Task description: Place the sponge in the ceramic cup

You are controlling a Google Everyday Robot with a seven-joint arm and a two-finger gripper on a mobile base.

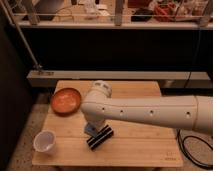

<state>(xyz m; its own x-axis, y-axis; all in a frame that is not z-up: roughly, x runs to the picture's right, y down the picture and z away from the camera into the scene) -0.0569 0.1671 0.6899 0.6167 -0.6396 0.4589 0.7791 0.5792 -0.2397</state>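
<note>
My gripper (92,128) hangs below the big white arm (150,112) at the middle of the wooden table, mostly hidden by the arm. A small blue-grey piece, the sponge (90,132), shows at its tip, and the gripper is shut on it. It hovers just left of the black striped block (100,138). The white ceramic cup (44,141) stands upright at the table's front left corner, well left of the gripper and apart from it.
An orange-red bowl (66,100) sits at the back left of the table (145,145). A low ledge and dark railing run behind the table. Black cables lie on the floor at the right (192,147).
</note>
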